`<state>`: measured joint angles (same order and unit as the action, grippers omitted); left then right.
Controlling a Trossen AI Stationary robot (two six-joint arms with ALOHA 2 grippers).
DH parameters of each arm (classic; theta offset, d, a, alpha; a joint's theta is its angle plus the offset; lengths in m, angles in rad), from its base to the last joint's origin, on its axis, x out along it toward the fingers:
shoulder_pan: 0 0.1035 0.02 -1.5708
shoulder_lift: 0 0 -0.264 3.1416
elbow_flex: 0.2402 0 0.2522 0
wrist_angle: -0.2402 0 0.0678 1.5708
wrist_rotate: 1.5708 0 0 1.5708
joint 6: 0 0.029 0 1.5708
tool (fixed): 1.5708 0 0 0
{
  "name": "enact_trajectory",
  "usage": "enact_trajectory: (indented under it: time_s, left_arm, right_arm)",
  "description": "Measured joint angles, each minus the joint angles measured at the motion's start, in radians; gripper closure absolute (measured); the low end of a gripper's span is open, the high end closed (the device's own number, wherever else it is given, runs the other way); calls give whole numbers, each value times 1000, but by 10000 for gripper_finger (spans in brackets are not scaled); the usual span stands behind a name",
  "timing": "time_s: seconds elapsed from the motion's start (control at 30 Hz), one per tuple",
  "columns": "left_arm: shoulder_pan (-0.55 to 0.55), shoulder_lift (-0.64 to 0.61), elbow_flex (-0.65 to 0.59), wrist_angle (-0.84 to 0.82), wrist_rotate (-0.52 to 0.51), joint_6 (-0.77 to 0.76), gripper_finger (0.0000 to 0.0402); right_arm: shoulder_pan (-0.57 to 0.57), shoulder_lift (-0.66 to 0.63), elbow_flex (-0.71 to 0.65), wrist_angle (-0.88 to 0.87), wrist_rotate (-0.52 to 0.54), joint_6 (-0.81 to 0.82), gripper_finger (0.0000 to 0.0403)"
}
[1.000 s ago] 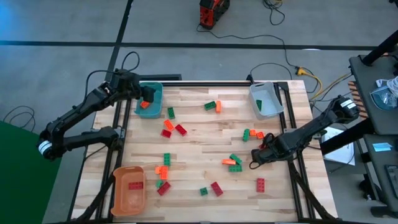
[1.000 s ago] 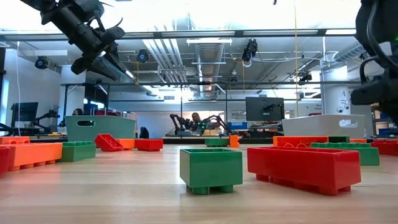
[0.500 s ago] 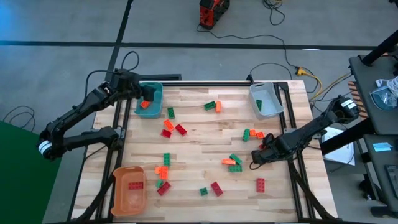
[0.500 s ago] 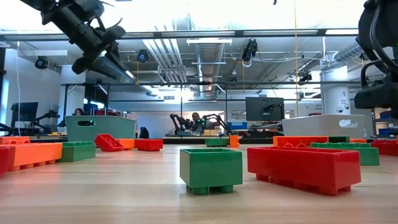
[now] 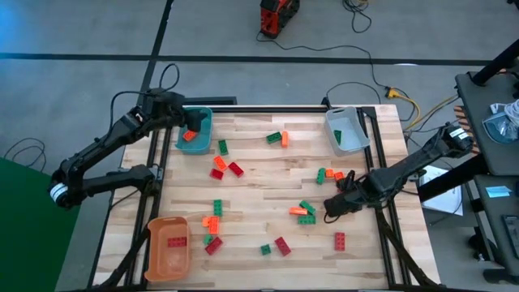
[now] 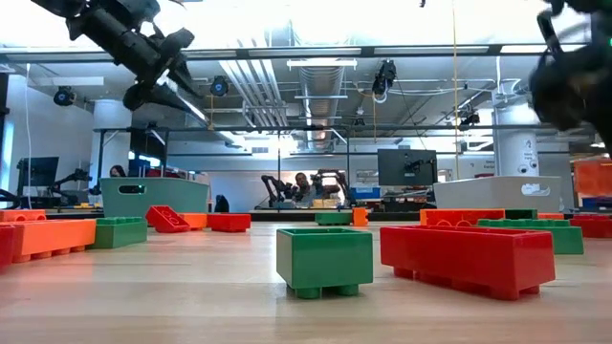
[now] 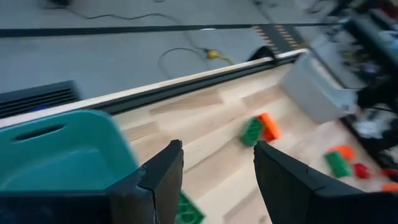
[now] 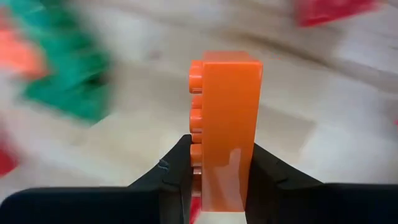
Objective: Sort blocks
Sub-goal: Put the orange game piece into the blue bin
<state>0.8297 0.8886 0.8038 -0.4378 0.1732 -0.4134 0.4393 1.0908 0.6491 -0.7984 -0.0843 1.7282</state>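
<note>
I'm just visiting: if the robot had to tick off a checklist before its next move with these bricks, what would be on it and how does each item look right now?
1. Right gripper has a firm hold: ok, its fingers are shut on an orange brick.
2. Brick is clear of the table: cannot tell for sure; the wrist view suggests it is lifted.
3. Left gripper is free for a new brick: ok, open and empty, beside the teal bin.
4. A bin for orange bricks is known: ok, the teal bin already holds an orange brick.
5. Path across the table: cannot tell; loose bricks lie between, so it should probably travel raised.
</note>
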Motion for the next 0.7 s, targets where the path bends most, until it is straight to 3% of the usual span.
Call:
enact_trajectory:
  time_s: [0.23,0.37,0.57,0.7]
  left_arm:
    - [-9,8,0,186,271,12,228]
    - [-46,29,0,291,416,-9,228]
    - [-142,69,0,413,466,-43,228]
    - [-219,91,0,488,469,-42,228]
  right_arm:
    - [-67,-35,130,-2,10,-282,318]
    - [-159,7,214,2,55,-550,318]
    - [-330,142,364,69,55,-958,318]
    - [-442,249,464,82,-3,-1177,318]
